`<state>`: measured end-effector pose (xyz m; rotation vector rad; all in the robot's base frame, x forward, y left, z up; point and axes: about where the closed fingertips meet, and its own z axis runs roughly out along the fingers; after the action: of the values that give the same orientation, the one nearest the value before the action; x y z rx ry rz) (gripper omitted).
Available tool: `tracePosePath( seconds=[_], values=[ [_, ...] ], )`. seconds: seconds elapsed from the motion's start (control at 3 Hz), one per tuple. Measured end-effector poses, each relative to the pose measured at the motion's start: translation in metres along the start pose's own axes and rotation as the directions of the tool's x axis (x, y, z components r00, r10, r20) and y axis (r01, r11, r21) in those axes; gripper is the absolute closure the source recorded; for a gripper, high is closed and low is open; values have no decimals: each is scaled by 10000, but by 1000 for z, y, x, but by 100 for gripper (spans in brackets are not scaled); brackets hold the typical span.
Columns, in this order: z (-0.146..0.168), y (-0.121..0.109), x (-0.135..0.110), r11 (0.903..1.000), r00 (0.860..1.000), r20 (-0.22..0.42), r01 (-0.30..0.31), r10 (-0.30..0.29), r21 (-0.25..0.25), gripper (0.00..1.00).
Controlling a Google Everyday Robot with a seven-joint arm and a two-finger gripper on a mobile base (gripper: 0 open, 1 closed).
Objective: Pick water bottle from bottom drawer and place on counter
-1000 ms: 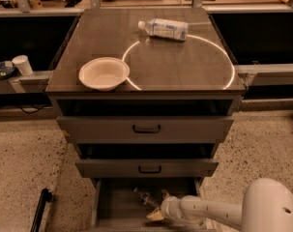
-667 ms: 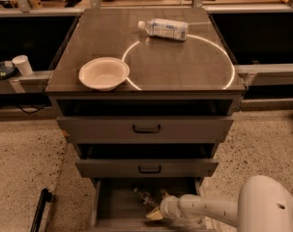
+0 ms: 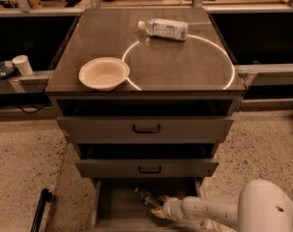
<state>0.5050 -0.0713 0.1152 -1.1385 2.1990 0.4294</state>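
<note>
The bottom drawer (image 3: pixel 112 208) is pulled open below the two black-handled drawers. The water bottle (image 3: pixel 145 196), clear with a dark band, lies inside it near the middle. My gripper (image 3: pixel 157 211) reaches into the drawer from the right on a white arm (image 3: pixel 209 211), right at the bottle's near end. The counter (image 3: pixel 184 69) is the dark brown top with the white circle. It is well above the gripper.
A white bowl (image 3: pixel 103 73) sits at the counter's front left, on the circle's edge. A bottle with a white-blue label (image 3: pixel 164 29) lies at the back of the counter. A paper cup (image 3: pixel 23 65) stands on a ledge at left. A black pole (image 3: pixel 39 210) leans on the floor at left.
</note>
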Motion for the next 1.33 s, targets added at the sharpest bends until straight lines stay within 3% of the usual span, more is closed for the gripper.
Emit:
tracePosePath(
  seconds=[0.33,0.67,1.0,1.33],
  values=[
    [-6,0,10,9999,9999,89,-98,98,-29,68],
    [-17,1,3,9996,9977,643,-202,214,-188,91],
    [-58,14,-45,9932,9701,2237,1072,-943,-464,100],
    [-137,28,-92,9536,8924,3469,3002,-2886,211,100]
  ],
)
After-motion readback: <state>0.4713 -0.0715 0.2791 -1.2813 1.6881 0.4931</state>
